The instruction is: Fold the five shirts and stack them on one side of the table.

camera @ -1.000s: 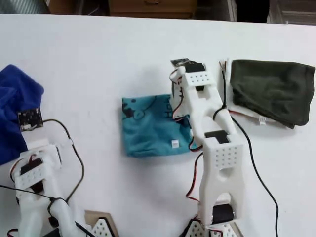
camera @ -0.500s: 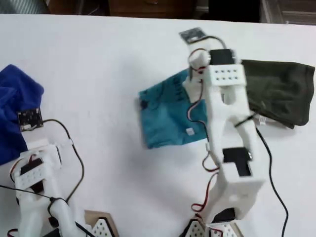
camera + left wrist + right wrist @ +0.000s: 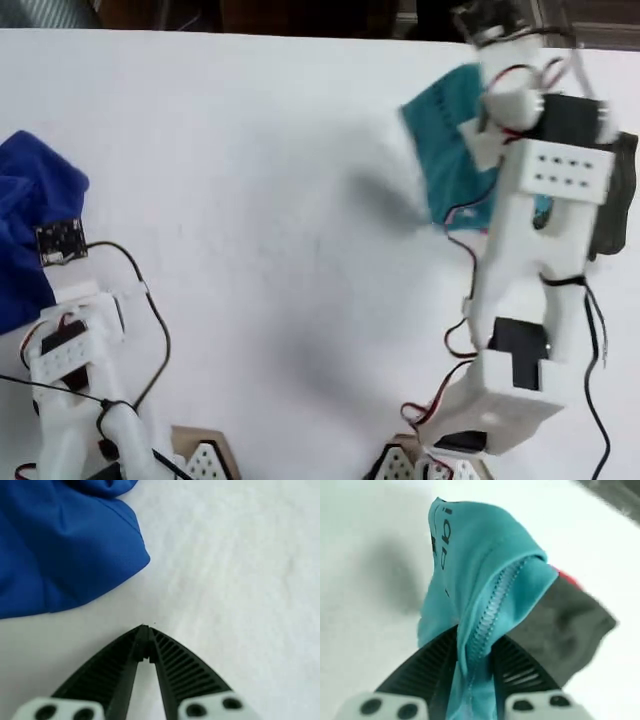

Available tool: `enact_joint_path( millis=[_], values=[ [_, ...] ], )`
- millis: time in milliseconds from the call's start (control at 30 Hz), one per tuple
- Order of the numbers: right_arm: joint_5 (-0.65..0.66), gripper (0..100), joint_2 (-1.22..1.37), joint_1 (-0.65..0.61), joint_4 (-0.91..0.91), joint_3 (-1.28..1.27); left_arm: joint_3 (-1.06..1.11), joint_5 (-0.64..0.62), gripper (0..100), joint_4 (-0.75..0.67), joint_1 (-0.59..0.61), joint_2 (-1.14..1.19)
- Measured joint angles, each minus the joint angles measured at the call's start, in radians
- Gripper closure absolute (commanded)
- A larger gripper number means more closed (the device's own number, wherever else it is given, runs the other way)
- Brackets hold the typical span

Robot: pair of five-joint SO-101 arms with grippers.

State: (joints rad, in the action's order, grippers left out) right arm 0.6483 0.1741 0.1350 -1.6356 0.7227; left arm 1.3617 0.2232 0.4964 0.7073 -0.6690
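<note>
A teal fabric shirt with dark print [image 3: 470, 570] is gripped by the right hand [image 3: 475, 645], whose black ribbed fingers [image 3: 427, 667] are closed on a bunched, stitched edge of the cloth. The shirt is held over the far right part of the white tabletop [image 3: 250, 150]. It appears to be lifted clear of the surface, as a soft shadow is seen on the tabletop beside it. In the high view the shirt [image 3: 450, 150] is partly covered by the white right arm [image 3: 540, 250].

A folded dark olive-green shirt [image 3: 622, 200] is seen lying at the right edge of the tabletop, just beside and behind the teal one. In the right wrist view it [image 3: 565, 625] is seen directly behind the hanging teal cloth. Whether the two shirts touch cannot be told.

The left hand [image 3: 145, 632] is shut with nothing held, its fingertips meeting over bare tabletop. A crumpled bright blue shirt [image 3: 60, 545] is lying near it, apart from the fingertips. In the high view this shirt [image 3: 30, 200] is found at the left edge of the tabletop, with the white left arm [image 3: 70, 350] placed next to it on the near side.
</note>
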Motion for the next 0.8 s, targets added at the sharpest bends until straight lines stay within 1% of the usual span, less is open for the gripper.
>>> enact_joint_path(
  millis=[333,600,800],
  values=[
    [0.028,97.8,0.295,0.178,0.000,0.284,0.000,0.000,97,0.000,0.000,0.000],
    [0.167,97.8,0.523,0.296,0.055,0.450,0.000,0.000,97,0.000,0.000,0.000],
    [0.195,97.8,0.623,0.354,0.112,0.525,0.000,0.000,97,0.000,0.000,0.000]
  ],
)
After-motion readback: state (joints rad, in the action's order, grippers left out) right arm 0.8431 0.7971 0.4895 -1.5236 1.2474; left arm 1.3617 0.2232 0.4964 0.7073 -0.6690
